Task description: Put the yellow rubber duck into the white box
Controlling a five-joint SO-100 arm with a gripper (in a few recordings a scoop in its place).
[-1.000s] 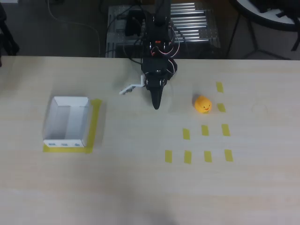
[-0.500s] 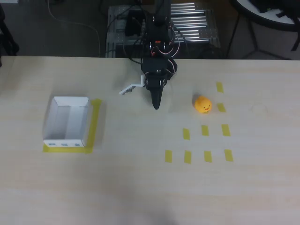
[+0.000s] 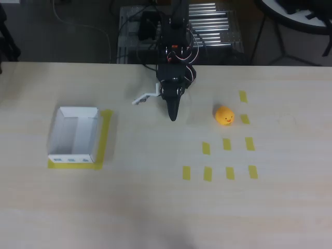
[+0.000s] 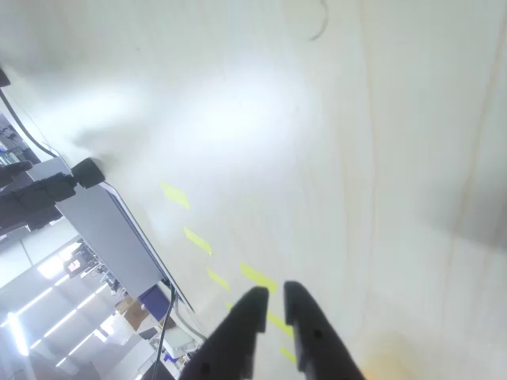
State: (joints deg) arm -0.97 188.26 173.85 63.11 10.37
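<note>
My fingers [image 4: 271,305] sit nearly together, only a thin slit between the tips in the wrist view, and they hold nothing. In the overhead view the fingers [image 3: 173,115] show as one dark wedge pointing down the picture over bare worktop [image 3: 155,197], with a small white plate [image 3: 142,98] sticking out to the picture's left of my wrist.

The yellow rubber duck [image 3: 224,115] sits upright on the worktop to the picture's right of my tips, near but apart, its face turned toward the lower edge of the picture. It rests just beside one of the yellow tape marks [image 3: 226,144] laid out in rows there. The white box [image 3: 74,135] stands well apart on the picture's left, open side up, on a yellow tape outline; nothing lies inside it.

Judgement: the step in hand is the reach to the duck; no grasp has begun.

How to do it well:
- Spread wide before descending; at the present slit I would only push the duck away.
- Swing to the picture's right and centre over the duck's body, not its head.
- Come down straight so one tip lands on each side; the toy is round and rubbery and may squirt out of an off-centre pinch.
- Close gently, lift clear, then carry across to the box.
</note>
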